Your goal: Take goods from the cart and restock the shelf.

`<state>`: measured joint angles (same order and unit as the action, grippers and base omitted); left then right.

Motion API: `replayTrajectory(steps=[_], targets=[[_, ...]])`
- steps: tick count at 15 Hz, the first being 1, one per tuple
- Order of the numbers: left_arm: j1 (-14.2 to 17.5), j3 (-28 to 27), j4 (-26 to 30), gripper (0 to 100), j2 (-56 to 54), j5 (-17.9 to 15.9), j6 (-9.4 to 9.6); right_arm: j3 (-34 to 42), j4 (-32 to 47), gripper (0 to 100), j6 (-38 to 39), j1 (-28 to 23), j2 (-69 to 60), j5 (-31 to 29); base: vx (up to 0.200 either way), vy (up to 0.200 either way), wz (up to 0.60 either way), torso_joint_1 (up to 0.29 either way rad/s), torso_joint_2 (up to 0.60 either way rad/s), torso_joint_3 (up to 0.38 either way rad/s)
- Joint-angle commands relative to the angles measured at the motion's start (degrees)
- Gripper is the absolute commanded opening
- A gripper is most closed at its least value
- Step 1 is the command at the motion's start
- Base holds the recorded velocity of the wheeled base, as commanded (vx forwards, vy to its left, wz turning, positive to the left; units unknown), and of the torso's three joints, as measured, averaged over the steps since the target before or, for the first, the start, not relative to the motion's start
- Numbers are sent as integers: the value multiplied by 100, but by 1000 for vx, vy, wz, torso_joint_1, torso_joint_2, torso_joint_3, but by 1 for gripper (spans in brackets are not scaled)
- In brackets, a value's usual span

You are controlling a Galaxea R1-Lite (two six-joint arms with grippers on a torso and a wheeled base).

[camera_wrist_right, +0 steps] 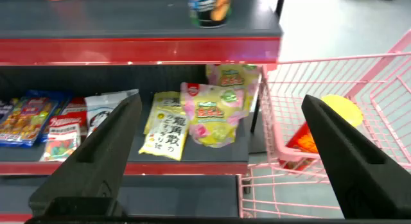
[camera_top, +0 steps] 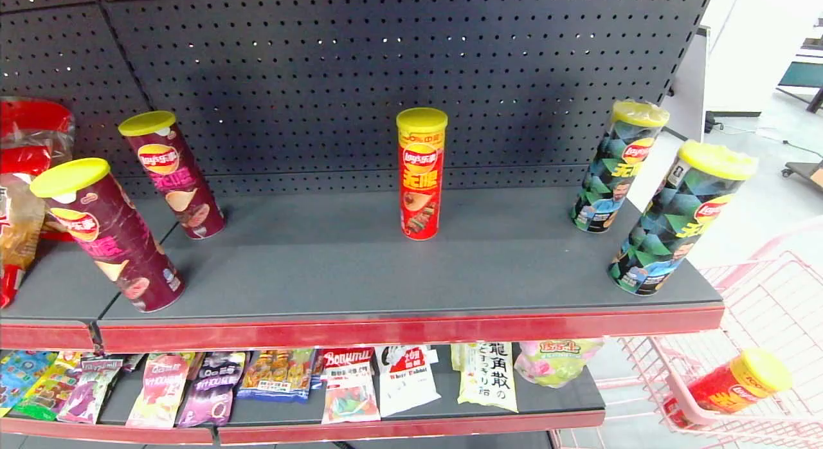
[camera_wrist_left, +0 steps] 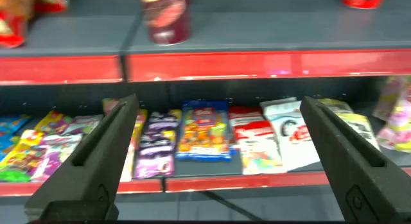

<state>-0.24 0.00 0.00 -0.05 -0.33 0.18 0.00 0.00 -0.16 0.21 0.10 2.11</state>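
Observation:
A pink wire cart [camera_top: 771,307] stands to the right of the shelf, and a red chip can with a yellow lid [camera_top: 730,384] lies in it. The same can [camera_wrist_right: 307,135] shows through the cart's mesh [camera_wrist_right: 334,59] in the right wrist view. On the grey upper shelf [camera_top: 386,269] stand another red can [camera_top: 420,179], two purple cans [camera_top: 109,237] and two dark green cans [camera_top: 678,224]. My right gripper [camera_wrist_right: 218,160] is open, in front of the lower shelf beside the cart. My left gripper [camera_wrist_left: 218,160] is open too, facing the lower shelf's packets, holding nothing.
Several snack packets [camera_top: 347,384] lie in a row on the lower shelf. Red bagged goods [camera_top: 26,179] crowd the upper shelf's left end. A pegboard wall backs the shelf. Wide gaps lie between the standing cans, either side of the red one.

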Motion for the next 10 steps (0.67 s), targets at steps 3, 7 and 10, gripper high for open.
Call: replayTrajectory(steps=[3,7,10], targets=[[-2,0,0,100,5,7,-1,0,0,100,-2,-3,8,0,0,-200,0,2,1,4],[-2,0,0,100,5,-2,-1,0,0,100,7,-3,8,0,0,-200,0,0,1,5],[-2,0,0,100,5,7,-1,0,0,100,16,-3,8,0,0,-133,0,2,5,3]])
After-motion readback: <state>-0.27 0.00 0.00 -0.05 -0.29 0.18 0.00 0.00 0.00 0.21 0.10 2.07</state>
